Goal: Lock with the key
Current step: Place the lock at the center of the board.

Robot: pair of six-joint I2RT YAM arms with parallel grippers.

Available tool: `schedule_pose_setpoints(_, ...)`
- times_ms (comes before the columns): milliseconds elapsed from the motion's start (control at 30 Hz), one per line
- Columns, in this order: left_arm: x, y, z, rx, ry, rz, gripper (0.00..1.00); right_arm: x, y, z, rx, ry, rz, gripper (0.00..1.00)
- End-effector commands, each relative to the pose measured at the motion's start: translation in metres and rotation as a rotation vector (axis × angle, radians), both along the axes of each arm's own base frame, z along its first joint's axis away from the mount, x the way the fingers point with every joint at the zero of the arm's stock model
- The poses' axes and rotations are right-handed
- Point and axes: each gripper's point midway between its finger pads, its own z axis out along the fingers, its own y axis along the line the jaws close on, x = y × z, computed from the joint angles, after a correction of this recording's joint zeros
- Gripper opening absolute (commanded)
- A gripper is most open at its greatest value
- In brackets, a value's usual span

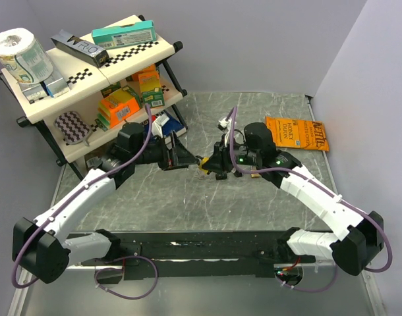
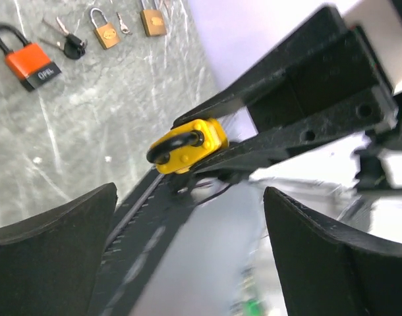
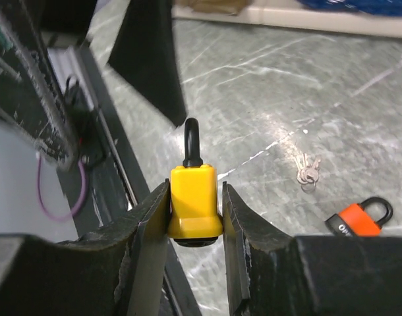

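Right claw [image 3: 196, 197], closest to its own wrist camera, is clenched on one yellow padlock [image 3: 195, 201]: one finger is pressed to each flat side of the body, the black shackle points away from the lens, and the padlock is held up off the bench [image 3: 287, 99]. Left claw [image 2: 189, 191] is released, its two fingers spread wide, facing the yellow padlock from near by and not touching it. Top view puts the two claws nose to nose over mid-bench. Padlock count: four. One yellow (held), one orange padlock [image 2: 31, 58] with a black shackle, and two brass padlocks [image 2: 105, 29], the last three lying on the bench in a row. Key count, left wrist view: one key bunch [image 2: 70, 46] with a black head, between the orange padlock and the nearer brass one; one single key [image 2: 124, 25] between the two brass ones. Far left stands one two-tier shelf [image 1: 158, 47] carrying boxes and one toilet roll [image 1: 20, 52]. Far right lies one orange snack bag [image 1: 296, 133].
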Motion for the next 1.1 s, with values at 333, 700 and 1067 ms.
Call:
schedule_pose_setpoints(333,0.025,-0.015,-0.009,-0.077,0.295,0.214,0.97,0.018,0.027,0.040,0.168,0.065,-0.161,0.00)
schedule_pose_setpoints(700,0.026,-0.015,-0.017,-0.104,0.436,0.275,0.76,0.027,0.028,0.042,0.191,0.070,-0.211,0.00)
schedule_pose_setpoints(1067,0.036,-0.016,-0.020,-0.093,0.511,0.339,0.69,0.031,0.030,0.041,0.177,0.065,-0.249,0.00)
